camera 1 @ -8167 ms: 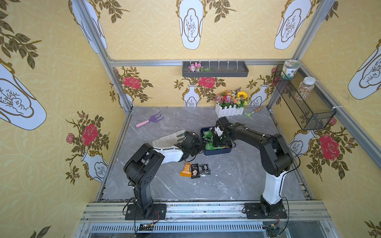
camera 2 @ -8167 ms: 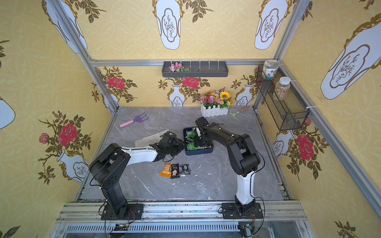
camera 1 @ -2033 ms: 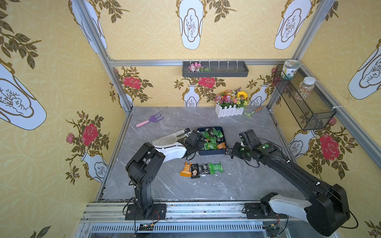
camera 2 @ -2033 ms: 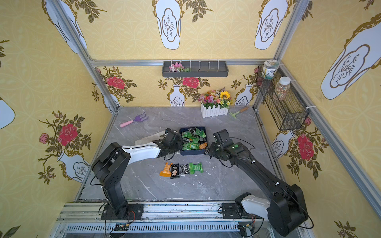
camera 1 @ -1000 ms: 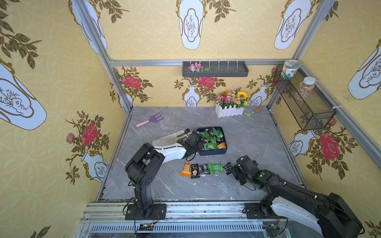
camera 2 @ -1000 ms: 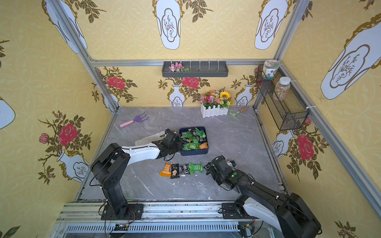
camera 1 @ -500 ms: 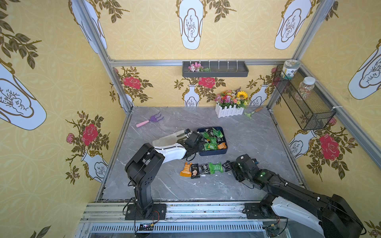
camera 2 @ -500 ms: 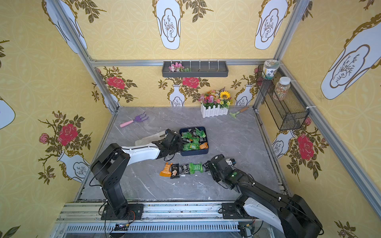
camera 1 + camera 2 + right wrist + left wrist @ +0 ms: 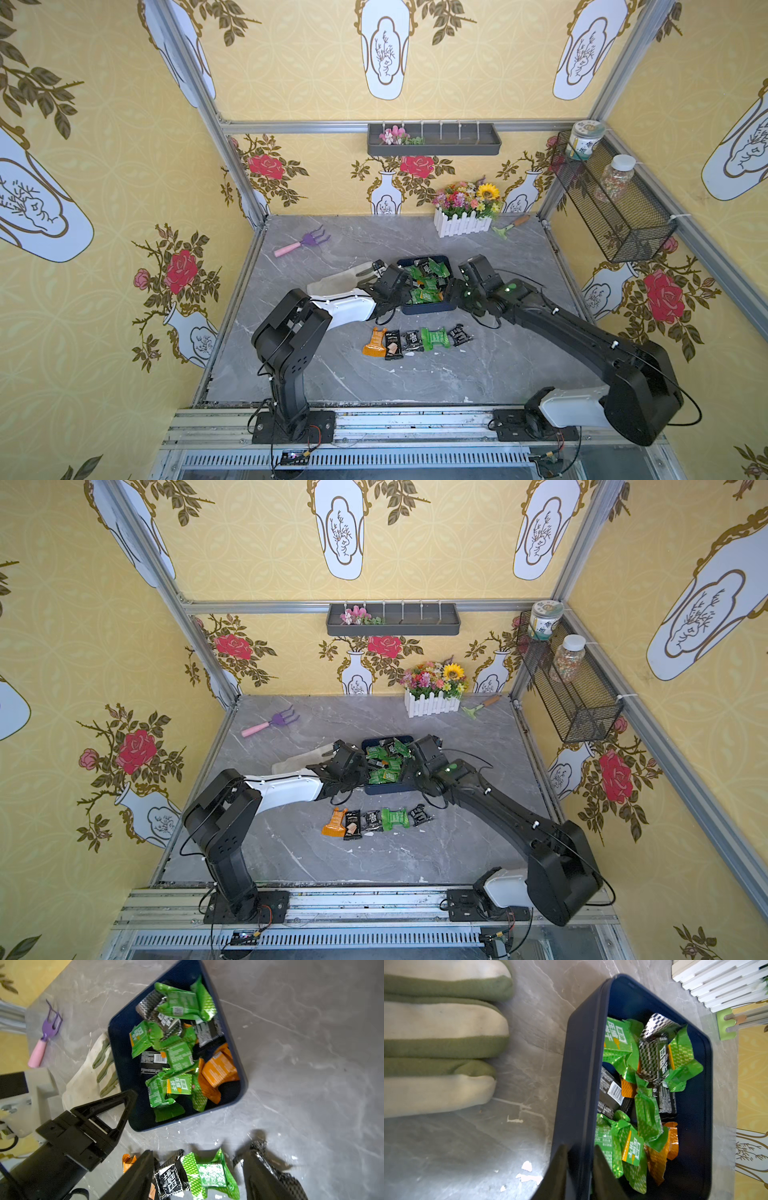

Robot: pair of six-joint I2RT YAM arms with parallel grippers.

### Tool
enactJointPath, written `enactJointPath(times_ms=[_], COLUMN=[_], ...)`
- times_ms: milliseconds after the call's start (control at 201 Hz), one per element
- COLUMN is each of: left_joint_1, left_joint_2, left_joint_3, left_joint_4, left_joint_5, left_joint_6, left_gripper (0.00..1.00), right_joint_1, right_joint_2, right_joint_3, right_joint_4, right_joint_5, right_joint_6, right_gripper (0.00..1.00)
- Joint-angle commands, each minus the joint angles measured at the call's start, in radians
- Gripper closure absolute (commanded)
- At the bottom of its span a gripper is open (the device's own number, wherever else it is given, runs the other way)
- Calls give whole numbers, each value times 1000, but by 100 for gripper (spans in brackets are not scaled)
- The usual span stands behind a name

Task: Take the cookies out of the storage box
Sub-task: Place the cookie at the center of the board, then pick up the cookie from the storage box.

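The grey table [image 9: 478,374] carries a cream-and-green glove [image 9: 332,284], which lies just beside the dark blue storage box [image 9: 428,308]. The left gripper [image 9: 580,1147] straddles the box's wall; I cannot tell whether it pinches. The right gripper [image 9: 202,1148] hangs wide open and empty between the box, still full of cookies [image 9: 178,1059], and a row of five packets [image 9: 434,337].

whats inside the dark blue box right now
The storage box holds a loose pile of cookie packs: mostly green packets, some black packets, a few orange packets. Its floor under the pile, and anything buried there, is hidden.
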Motion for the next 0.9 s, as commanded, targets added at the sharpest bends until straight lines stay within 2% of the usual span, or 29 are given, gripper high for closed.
enactJointPath(times_ms=[0,189,388,478,558,792,896], left_joint_1=[2,1,-31,-33,-33,-13,4], left_joint_2=[-14,-77,-10,64,123,219,257], left_joint_3=[6,23,190,255,293,344,357], left_joint_4=[-13,-46,-107,-102,-99,-60,-59], left_joint_5=[-23,-73,-4,107,160,232,250], left_joint_6=[40,98,198,182,145,104,76], left_gripper=[51,42,40,40,40,41,46], right_joint_1=[-48,-161,-243,-257,-264,-273,-273], right_joint_2=[44,33,-9,-27,-42,-70,-64], right_joint_3=[39,28,-14,-38,-57,-108,-120], right_joint_4=[-49,2,15,20,25,55,77], right_joint_5=[-65,-132,-150,-155,-164,-196,-219], right_joint_6=[-183,-181,-171,-163,-156,-126,-113], right_gripper=[29,29,29,29,29,31,31])
